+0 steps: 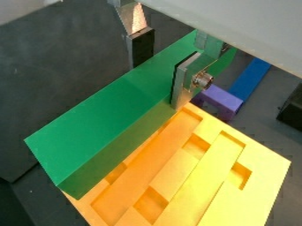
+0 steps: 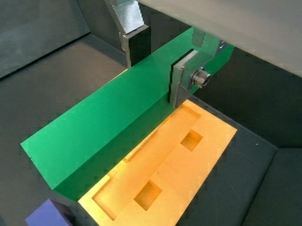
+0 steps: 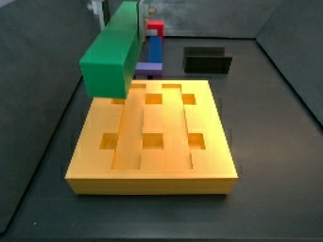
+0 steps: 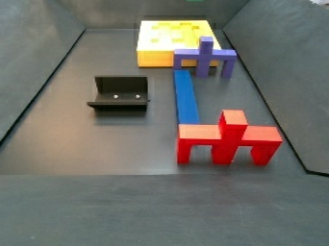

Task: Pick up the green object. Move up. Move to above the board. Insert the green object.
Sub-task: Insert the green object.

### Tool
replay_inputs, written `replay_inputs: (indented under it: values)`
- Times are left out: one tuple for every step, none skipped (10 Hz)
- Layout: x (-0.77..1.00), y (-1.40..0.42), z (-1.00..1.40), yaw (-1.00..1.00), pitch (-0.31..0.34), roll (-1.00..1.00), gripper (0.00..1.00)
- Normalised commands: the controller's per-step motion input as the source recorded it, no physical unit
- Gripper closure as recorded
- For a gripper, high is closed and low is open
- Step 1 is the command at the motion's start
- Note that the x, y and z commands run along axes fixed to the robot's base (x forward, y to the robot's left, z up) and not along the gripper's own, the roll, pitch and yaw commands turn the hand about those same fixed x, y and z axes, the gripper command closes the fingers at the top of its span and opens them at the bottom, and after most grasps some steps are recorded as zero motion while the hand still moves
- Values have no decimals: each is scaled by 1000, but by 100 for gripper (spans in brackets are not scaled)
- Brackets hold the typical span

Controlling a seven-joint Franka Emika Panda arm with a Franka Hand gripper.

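The green object [image 1: 112, 115] is off the floor, lying roughly level in the air with its long side running lengthwise; in a side view [image 3: 113, 43] its near end hangs above the far left corner of the board [image 3: 151, 161]. Both wrist views show it clamped across its width by the gripper [image 1: 160, 62]: one silver finger [image 1: 189, 78] presses flat against the side facing the board, and the other finger with its dark pad [image 2: 136, 42] bears on the opposite side. The bar [image 2: 118, 119] extends well past the fingers toward the camera.

Below it, the orange-yellow slab [image 2: 177, 154] rests flat on the dark floor, its square holes open (six show in a side view, in two rows).

Beyond the board, a purple piece stands on the floor, a separate long blue bar [image 4: 188, 96] running from it toward a red cross-shaped piece [image 4: 229, 139]. A small black box [image 4: 118, 92] sits well apart from them, to one side of the floor.
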Motion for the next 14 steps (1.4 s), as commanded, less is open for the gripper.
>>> replay_inputs:
  values:
    - [49,-29,-991,0,-103,30,100]
    - [74,-57,-851,66,-71,190,100]
    - [60,-20,-777,63,-51,239,100]
    - [160,-43,-609,177,-44,309,100]
    - [129,-60,-603,351,-123,281,100]
    - [206,-100,-694,271,-123,229,100]
    - [266,0,-743,163,-224,0,100]
    - [171,0,-640,29,-277,19,100]
    - [0,0,-500,0,-339,0,100]
    - [-66,3,-380,-46,-406,-30,100]
    - [-106,0,-329,-126,-400,0,100]
    - [-69,-3,-329,-177,-270,187,100]
    - [-151,0,-169,-29,-196,184,100]
    - [-123,11,-91,0,-70,187,100]
